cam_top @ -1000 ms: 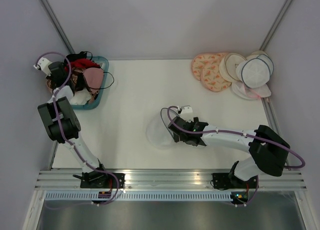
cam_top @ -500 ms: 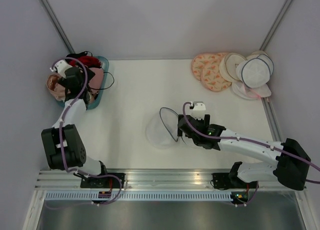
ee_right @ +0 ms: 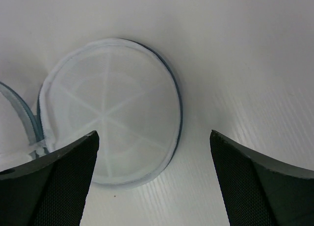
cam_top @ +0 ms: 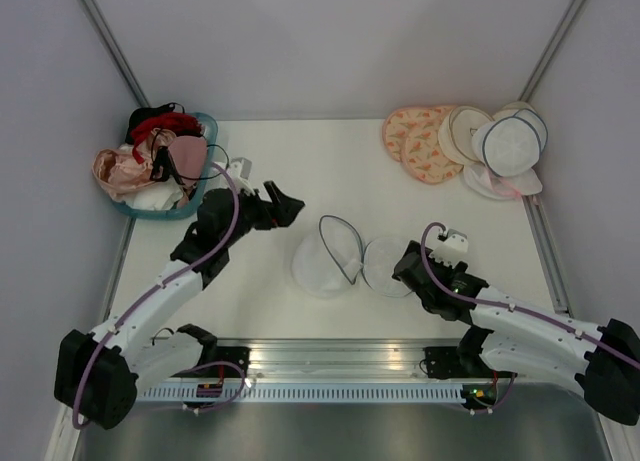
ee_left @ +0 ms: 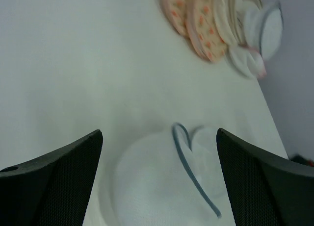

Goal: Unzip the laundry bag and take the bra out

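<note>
The white mesh laundry bag [cam_top: 322, 264] lies mid-table, unzipped, its navy zipper trim [cam_top: 340, 243] arching up and its round lid [cam_top: 385, 268] folded flat to the right. My left gripper [cam_top: 288, 203] hovers open just left of and behind the bag, nothing between its fingers; its wrist view looks down on the bag [ee_left: 157, 187]. My right gripper [cam_top: 405, 276] is open at the lid's right edge, and the lid [ee_right: 110, 123] lies between and ahead of its jaws [ee_right: 153, 133]. Several bras [cam_top: 185, 156] are piled in the teal basket [cam_top: 160, 211]; the bag looks empty.
A peach garment [cam_top: 115, 168] hangs over the basket's left rim. At the back right lie peach patterned round bags [cam_top: 420, 143], cream ones [cam_top: 462, 131] and another white bag with navy trim [cam_top: 510, 146]. The table's right edge rail [cam_top: 545, 251] runs beside my right arm.
My left arm swung from the basket to the table's middle and its jaws opened. My right arm drew back from the bag towards the right, leaving the lid lying flat.
</note>
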`<state>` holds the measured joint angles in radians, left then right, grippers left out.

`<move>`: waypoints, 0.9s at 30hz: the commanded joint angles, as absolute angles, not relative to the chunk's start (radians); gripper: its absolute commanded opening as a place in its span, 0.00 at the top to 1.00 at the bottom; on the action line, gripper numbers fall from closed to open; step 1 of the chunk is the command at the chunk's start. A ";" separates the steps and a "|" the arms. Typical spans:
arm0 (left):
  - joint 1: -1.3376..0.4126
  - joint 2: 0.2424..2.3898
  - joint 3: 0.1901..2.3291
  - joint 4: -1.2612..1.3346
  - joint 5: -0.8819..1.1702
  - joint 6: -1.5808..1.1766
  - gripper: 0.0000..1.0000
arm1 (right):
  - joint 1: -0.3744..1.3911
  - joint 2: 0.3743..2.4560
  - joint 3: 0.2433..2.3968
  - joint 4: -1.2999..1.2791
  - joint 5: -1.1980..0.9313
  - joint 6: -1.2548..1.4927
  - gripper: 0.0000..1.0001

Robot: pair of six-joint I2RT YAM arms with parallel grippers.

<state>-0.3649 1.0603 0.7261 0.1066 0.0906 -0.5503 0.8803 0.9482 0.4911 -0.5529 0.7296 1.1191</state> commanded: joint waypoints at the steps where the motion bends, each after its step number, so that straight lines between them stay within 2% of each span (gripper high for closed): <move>1: -0.480 0.977 0.634 0.092 0.314 -0.613 0.00 | 0.874 0.923 0.439 -0.508 0.713 1.223 0.02; 4: -0.523 0.884 0.548 0.123 0.388 -0.672 0.00 | 0.874 0.927 0.400 -0.465 0.680 1.239 0.02; 11: -0.537 0.602 0.442 0.058 0.385 -0.721 0.00 | 0.874 0.931 0.293 -0.328 0.618 1.287 0.03; 17: -0.537 0.520 0.413 -0.021 0.399 -0.735 0.00 | 0.876 0.942 0.189 -0.158 0.578 1.331 0.21; 20: -0.537 0.485 0.407 -0.046 0.384 -0.738 0.00 | 0.874 0.971 0.182 -0.126 0.595 1.339 0.56; 21: -0.537 0.476 0.405 -0.054 0.376 -0.732 0.00 | 0.876 0.977 0.193 -0.150 0.607 1.341 0.81; 22: -0.537 0.463 0.406 -0.063 0.368 -0.729 0.00 | 0.874 0.982 0.207 -0.173 0.618 1.339 0.95; 23: -0.537 0.457 0.410 -0.069 0.364 -0.726 0.00 | 0.876 0.979 0.222 -0.202 0.632 1.341 1.00; 27: -0.537 0.445 0.434 -0.119 0.359 -0.703 0.00 | 0.874 0.904 0.326 -0.394 0.769 1.305 1.00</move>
<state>-0.5346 0.4561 0.4065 -0.0765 0.3676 -0.7040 0.8761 0.9489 0.2417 -0.2344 0.6525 1.3193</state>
